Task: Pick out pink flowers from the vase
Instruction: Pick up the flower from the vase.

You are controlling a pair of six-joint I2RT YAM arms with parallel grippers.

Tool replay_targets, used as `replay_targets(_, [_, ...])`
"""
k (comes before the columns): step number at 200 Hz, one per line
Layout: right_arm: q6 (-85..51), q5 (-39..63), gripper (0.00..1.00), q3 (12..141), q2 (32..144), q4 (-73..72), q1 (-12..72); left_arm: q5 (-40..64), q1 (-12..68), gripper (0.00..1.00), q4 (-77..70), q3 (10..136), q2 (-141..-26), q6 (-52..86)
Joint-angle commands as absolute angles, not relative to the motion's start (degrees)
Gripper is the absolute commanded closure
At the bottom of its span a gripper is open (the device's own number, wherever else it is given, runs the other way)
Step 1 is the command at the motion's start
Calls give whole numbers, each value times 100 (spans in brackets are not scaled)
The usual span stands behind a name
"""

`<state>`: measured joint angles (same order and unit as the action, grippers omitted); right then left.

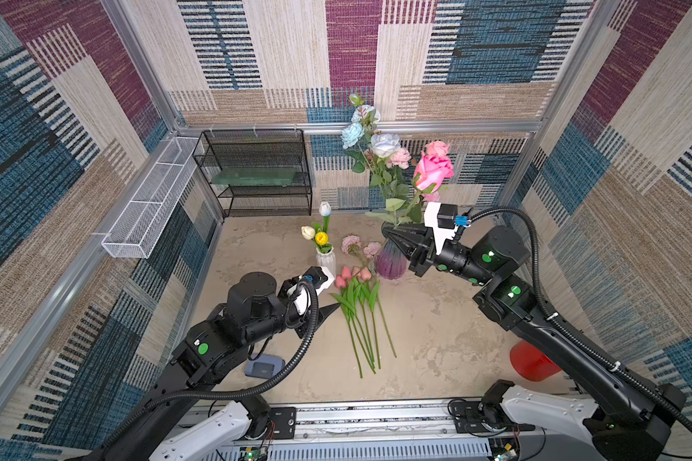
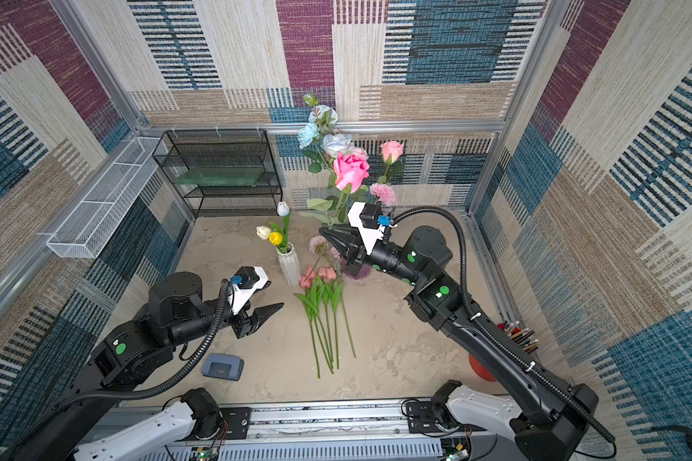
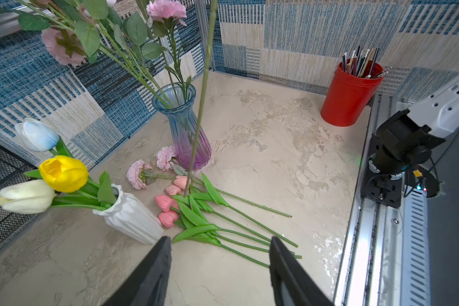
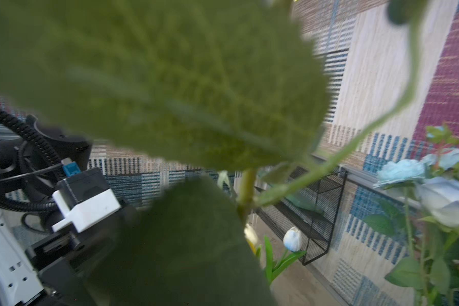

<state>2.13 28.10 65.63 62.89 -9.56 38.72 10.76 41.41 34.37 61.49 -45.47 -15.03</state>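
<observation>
Pink rose (image 1: 433, 171) stem sits clenched in right pincer (image 1: 384, 229), leaves (image 4: 170, 79) blurring its wrist view; left pincer (image 3: 220, 239) gapes released.

We can read no text, label, brand, number or sign on anything here, and whatever marking the small grey case (image 2: 221, 367) may carry is too small to tell.

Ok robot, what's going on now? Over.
Right gripper shut on pink rose stem, out of vase. Left gripper open, empty. Pink tulips on table. Nothing blocking.
</observation>
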Motion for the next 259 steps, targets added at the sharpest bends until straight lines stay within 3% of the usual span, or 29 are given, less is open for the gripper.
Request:
replay_targets(1, [-53,2799,98,6364,6206,-1098,4027,1450,4148,40,2689,5850,-4597,-1862])
replay_targets(80, [-538,2919,97,5579,5855,-1687,4323,1527,4147,37,1504,4779,-4636,-1885])
replay_targets(117, [-755,3067,96,5502,5784,-1771,4394,2059,4148,45,1640,4747,-4767,-1877])
replay_targets(176, [-964,3135,96,5537,5800,-1940,4514,1997,4148,65,1546,4654,-4828,-1757])
replay_targets(231, [-986,3134,96,5620,5837,-1843,4588,1978,4148,100,1587,4695,-4826,-1652])
replay_targets(247, [-929,3092,94,5647,5838,-1768,4596,1978,4144,100,1612,4712,-4780,-1614])
replay_targets(259, [-875,2992,86,5675,5842,-1653,4597,2016,4147,100,1615,4722,-4728,-1541])
